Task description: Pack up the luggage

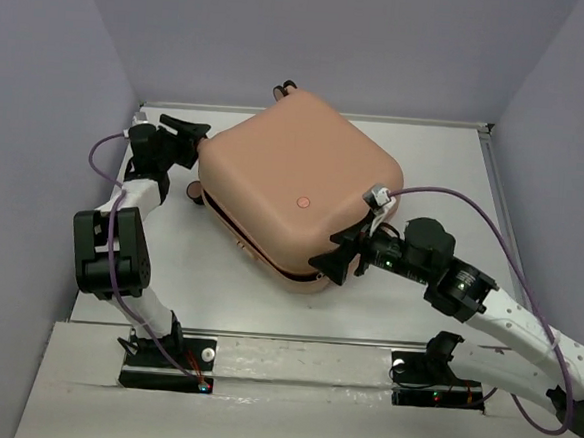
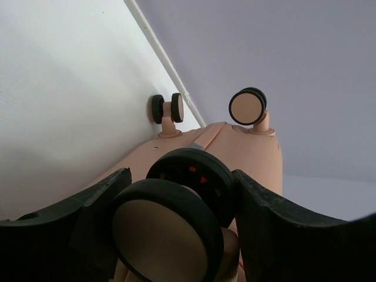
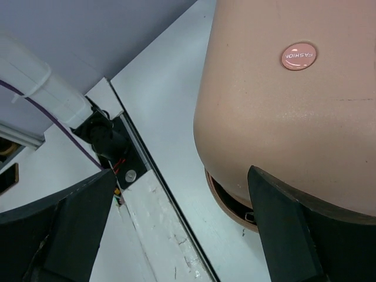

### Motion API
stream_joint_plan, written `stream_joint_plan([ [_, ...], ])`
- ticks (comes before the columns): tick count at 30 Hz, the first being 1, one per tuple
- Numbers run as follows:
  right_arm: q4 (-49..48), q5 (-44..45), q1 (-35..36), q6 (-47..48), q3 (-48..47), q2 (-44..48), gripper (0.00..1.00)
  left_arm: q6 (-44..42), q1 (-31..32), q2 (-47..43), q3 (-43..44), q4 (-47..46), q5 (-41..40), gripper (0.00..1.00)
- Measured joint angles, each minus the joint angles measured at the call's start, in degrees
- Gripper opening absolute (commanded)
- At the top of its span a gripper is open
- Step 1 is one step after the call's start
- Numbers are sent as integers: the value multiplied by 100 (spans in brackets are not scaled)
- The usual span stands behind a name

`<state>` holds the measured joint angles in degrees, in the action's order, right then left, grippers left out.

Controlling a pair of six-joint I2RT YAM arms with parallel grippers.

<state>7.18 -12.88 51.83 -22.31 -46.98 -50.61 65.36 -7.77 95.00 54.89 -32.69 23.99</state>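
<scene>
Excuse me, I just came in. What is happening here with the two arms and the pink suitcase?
The luggage lies flat on the table, lid up, a dark gap showing along its near edge. The left gripper has its fingers either side of a wheel at the left corner; whether it squeezes is unclear. The right gripper is open by the near corner.

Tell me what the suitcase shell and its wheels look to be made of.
The luggage shell looks like hard moulded plastic: peach, faintly grained, with a soft sheen. The wheels seem to have dull black rubbery tyres around smooth peach plastic caps.
</scene>
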Motion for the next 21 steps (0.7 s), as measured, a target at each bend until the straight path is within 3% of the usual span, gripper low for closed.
stream_joint_plan([
  [3,166,326,0,-87,9,317,99,-136,15,-138,551,796,2,6],
  [6,358,872,0,-326,203,719,88,-356,81,-426,1222,1672,2,6],
  [7,426,1060,0,-398,282,846,72,-442,109,-522,1440,1912,-2,6],
  [9,651,1414,0,-608,522,1182,50,-662,170,-737,1867,2382,-35,6],
  [10,798,1593,0,-678,597,1298,26,-741,175,-813,1987,2522,-44,6],
  [12,1062,1908,0,-903,748,1484,13,-1012,131,-1062,2159,2852,-153,6],
  [16,1408,2441,0,-1340,1161,1762,7,-1137,85,-1580,2044,2911,-149,6],
  [21,1650,2892,0,-1727,1582,1762,7,-1327,149,-2369,916,2647,55,6],
])
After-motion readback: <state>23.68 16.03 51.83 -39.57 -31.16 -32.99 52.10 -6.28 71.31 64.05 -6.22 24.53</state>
